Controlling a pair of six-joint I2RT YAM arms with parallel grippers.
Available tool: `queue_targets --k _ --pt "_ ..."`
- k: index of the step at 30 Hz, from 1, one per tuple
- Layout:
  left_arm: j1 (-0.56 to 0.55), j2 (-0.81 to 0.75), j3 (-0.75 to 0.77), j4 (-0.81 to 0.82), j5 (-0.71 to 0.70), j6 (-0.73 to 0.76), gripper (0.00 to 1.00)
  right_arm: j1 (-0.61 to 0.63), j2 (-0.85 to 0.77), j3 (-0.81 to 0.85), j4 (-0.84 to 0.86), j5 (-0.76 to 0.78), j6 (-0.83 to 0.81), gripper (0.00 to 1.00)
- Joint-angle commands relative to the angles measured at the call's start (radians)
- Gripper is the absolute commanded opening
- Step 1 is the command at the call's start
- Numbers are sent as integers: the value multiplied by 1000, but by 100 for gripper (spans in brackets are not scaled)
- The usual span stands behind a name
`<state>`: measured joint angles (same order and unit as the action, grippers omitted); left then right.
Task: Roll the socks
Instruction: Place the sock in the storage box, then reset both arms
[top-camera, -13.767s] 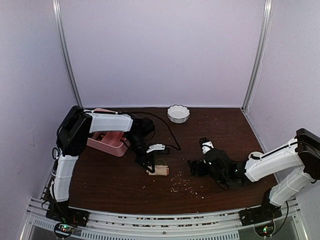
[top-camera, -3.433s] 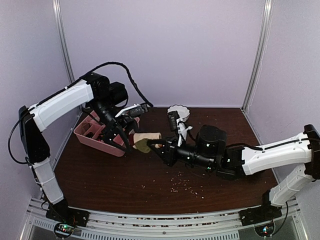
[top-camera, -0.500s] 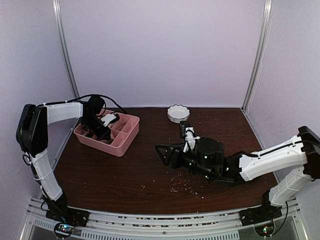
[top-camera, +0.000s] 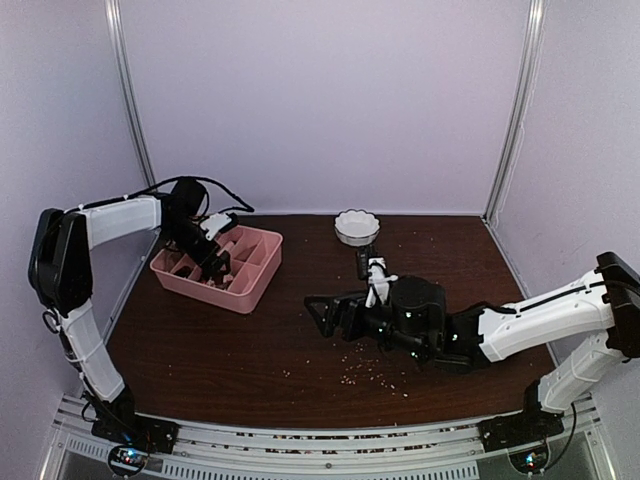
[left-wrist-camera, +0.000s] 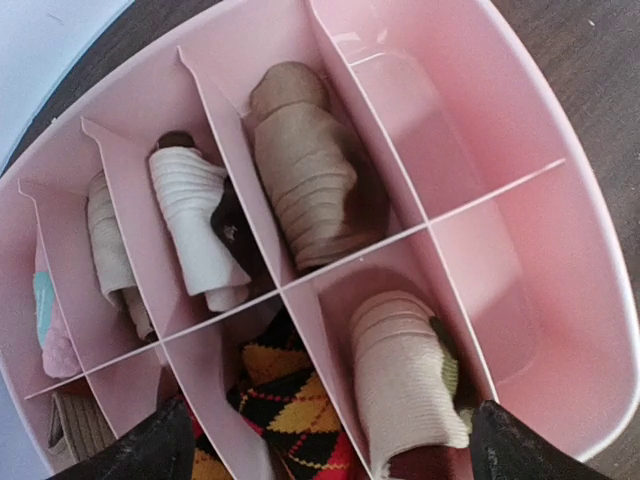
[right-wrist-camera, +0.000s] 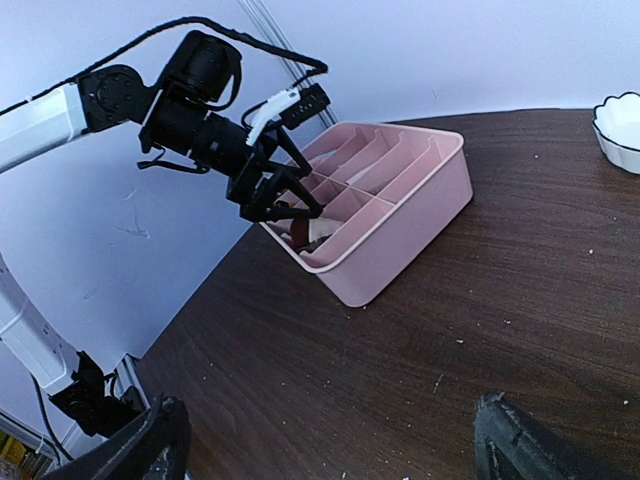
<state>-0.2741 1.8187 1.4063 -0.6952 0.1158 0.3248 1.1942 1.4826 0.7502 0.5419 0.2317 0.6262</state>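
We see the rolled socks (left-wrist-camera: 405, 385), a beige ribbed bundle with a sliver of green and a dark red edge, tucked into a compartment of the pink tray (left-wrist-camera: 560, 300). In the left wrist view that compartment is in the lower row, next to the one at the tray's end. The bundle lies free, with nothing gripping it.

The left gripper (left-wrist-camera: 330, 455) hangs directly above the tray with its fingers spread wide and holding nothing. The bundle shows between its two dark fingertips (left-wrist-camera: 150, 450).

Around the bundle, other compartments hold a tan-brown ribbed roll (left-wrist-camera: 300, 175), a white roll (left-wrist-camera: 195, 225) with a dark patch, and a yellow, black and red diamond-patterned sock (left-wrist-camera: 285, 405).

The tray sits at the far left of the dark brown worktop (top-camera: 250, 350), angled to its edge.

The right gripper (top-camera: 325, 312) hovers low over the middle of the worktop, well apart from the tray, its fingers wide apart and empty, pointing toward the tray.

A white scalloped bowl (top-camera: 357, 227) stands at the far edge, and pale crumbs (top-camera: 370, 370) are scattered under the right arm.
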Motion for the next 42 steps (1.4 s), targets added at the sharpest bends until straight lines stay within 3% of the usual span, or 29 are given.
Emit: queue_targets --k 1,8,13,18,21,24,29,35,38,42 --pt "-6 -85 50 -99 36 -1 98 -17 -45 22 -102 9 -8 99" --pt "8 -238 91 -191 63 9 98 -56 -173 -4 -234 44 -44 100" --pt "62 -349 47 -177 42 10 98 -119 -312 -28 -419 93 -56 100" --pt "212 -512 -213 102 24 -16 98 -207 -486 -85 -645 295 -78 100" --pt "322 -598 -421 381 129 -46 98 -248 -591 -130 -736 498 -118 100" --pt "372 -621 -590 636 196 -75 98 -274 -712 -237 -669 680 -220 100" --pt "377 -482 -660 805 239 -117 98 -300 -878 -436 -424 906 -429 100" --pt "387 -441 -844 1220 228 -183 98 -405 -995 -584 -245 905 -585 100" --pt "385 -437 -941 1421 243 -193 98 -533 -1002 -624 -168 800 -611 100" --pt "388 -449 -1090 1674 164 -233 98 -708 -905 -664 -36 643 -592 99"
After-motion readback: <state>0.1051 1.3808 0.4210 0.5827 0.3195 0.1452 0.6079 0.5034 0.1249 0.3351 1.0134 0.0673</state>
